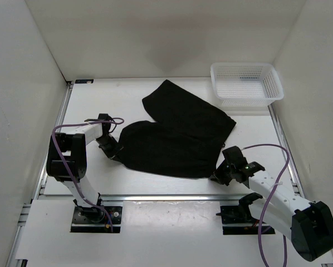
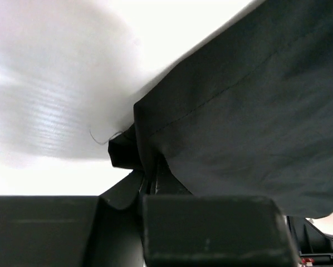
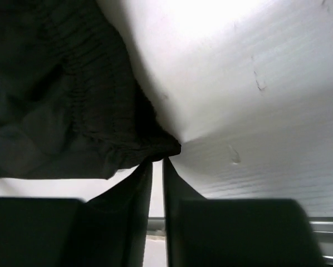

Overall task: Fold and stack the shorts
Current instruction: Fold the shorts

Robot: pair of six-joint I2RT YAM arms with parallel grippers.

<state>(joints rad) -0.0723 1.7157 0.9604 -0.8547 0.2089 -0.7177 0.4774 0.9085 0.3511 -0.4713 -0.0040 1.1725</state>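
Note:
The black shorts (image 1: 177,133) lie spread on the white table, one leg reaching toward the back. My left gripper (image 1: 115,154) is at the shorts' left edge, shut on a hemmed corner of the fabric (image 2: 239,111); the cloth bunches between the fingers (image 2: 122,192). My right gripper (image 1: 218,177) is at the shorts' front right corner, shut on the gathered waistband corner (image 3: 116,122), which ends right at the fingertips (image 3: 180,189).
A white mesh basket (image 1: 245,83) stands at the back right corner. White walls enclose the table on the left, back and right. Metal rails run along the near edge.

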